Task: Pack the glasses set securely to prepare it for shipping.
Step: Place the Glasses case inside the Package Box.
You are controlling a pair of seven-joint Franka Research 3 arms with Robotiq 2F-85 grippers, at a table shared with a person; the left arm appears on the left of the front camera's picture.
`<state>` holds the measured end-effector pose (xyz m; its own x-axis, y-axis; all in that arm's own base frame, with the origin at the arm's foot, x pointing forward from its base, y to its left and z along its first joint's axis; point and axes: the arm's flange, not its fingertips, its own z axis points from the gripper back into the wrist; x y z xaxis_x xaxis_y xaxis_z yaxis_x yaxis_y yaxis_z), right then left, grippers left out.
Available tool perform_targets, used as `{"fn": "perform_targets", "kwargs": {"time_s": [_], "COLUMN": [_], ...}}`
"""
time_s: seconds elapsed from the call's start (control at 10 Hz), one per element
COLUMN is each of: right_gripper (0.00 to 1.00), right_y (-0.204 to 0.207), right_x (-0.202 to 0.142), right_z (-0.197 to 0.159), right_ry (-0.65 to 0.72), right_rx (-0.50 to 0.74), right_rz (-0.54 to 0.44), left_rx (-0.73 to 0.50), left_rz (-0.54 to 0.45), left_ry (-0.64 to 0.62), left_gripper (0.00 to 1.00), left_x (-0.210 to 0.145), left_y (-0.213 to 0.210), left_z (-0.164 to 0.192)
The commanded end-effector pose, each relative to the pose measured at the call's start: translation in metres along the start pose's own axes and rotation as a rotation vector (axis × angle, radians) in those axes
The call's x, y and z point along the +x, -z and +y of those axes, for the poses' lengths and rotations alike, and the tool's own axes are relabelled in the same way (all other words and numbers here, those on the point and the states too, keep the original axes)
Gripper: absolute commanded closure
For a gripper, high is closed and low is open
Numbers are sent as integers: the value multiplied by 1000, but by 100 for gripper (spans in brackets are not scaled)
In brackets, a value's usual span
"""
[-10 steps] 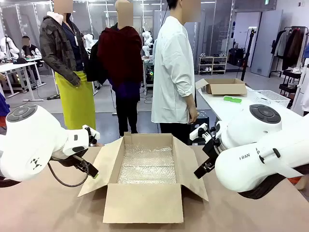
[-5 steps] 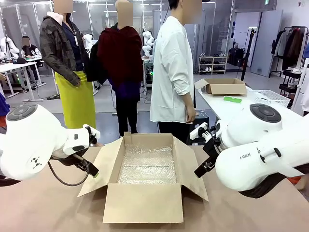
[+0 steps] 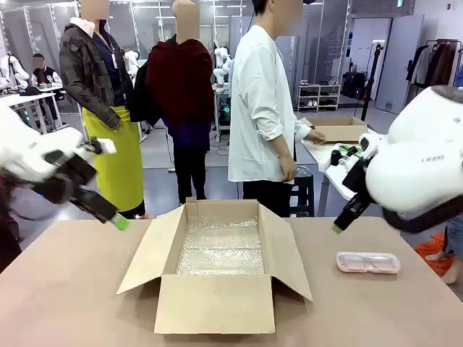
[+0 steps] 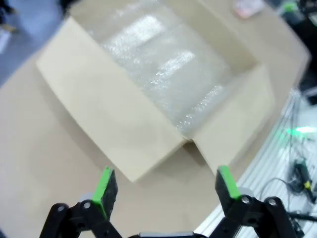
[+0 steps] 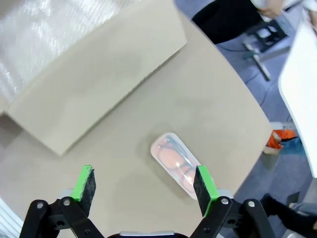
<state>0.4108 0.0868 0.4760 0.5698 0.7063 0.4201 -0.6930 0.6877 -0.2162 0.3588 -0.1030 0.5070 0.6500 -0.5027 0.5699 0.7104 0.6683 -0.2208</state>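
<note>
Both spread: left end effector (image 4: 163, 177), right end effector (image 5: 143, 174); bubble-lined carton (image 3: 215, 303); translucent pink case (image 3: 367, 262).

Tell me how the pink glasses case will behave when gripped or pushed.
The pink glasses case looks like smooth, rounded plastic: probably stiff, but possibly slippery. Lying flat and low on the table, it should slide rather than roll or tip. Its translucent shell suggests it is light.

Glasses case (image 3: 367, 262): pale pink, translucent, oblong, round-cornered; closed, lying flat on tabletop (image 3: 65, 289), three o'clock from open cardboard box (image 3: 215, 312).
</note>
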Motion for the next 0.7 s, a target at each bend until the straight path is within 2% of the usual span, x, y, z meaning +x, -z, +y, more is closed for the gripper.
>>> {"fn": "perform_targets", "kwargs": {"time_s": [0.0, 0.2, 0.3, 0.4, 0.6], "right_gripper": [0, 0, 0, 0, 0], "right_y": [4, 11, 13, 6, 6], "right_x": [-7, -18, -16, -20, -20], "right_z": [-32, -48, -47, -40, -40], "right_ry": [-160, -221, -161, -182, -182], "right_rx": [89, 92, 64, 82, 82], "right_rz": [48, 92, 61, 84, 84], "left_rx": [-119, -132, -128, -84, -123], "left_rz": [51, 17, -5, -26, 14], "left_ry": [34, 26, 17, -9, 13], "left_gripper": [0, 0, 0, 0, 0], "left_x": [-20, -40, -43, -46, -42], "left_y": [-33, -51, -52, -52, -56], "left_z": [21, 27, 26, 26, 29]}}
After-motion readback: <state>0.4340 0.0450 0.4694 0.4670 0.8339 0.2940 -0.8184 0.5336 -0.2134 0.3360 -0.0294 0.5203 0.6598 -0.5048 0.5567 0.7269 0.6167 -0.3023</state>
